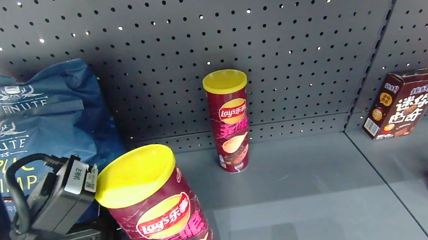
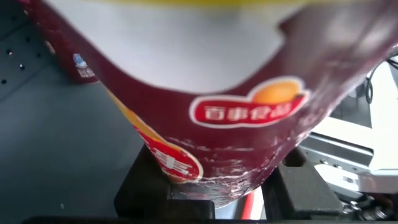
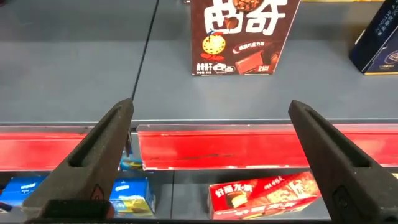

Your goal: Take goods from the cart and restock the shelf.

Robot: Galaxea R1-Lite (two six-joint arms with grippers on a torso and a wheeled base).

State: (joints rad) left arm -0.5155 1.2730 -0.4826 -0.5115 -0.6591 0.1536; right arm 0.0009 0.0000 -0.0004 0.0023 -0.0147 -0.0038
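Head view, lower left: chip can (image 1: 155, 210) is pinched by left gripper (image 2: 224, 198); next it should be stood beside the shelved can (image 1: 230, 122).

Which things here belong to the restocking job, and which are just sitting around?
In the job: chip can held in the left gripper; the shelf it goes on; matching can standing at the back.
Just there: blue bags; brown boxes; open right gripper.

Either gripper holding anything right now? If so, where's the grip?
Left gripper clamps the chip can around its lower body; right gripper is open, empty.
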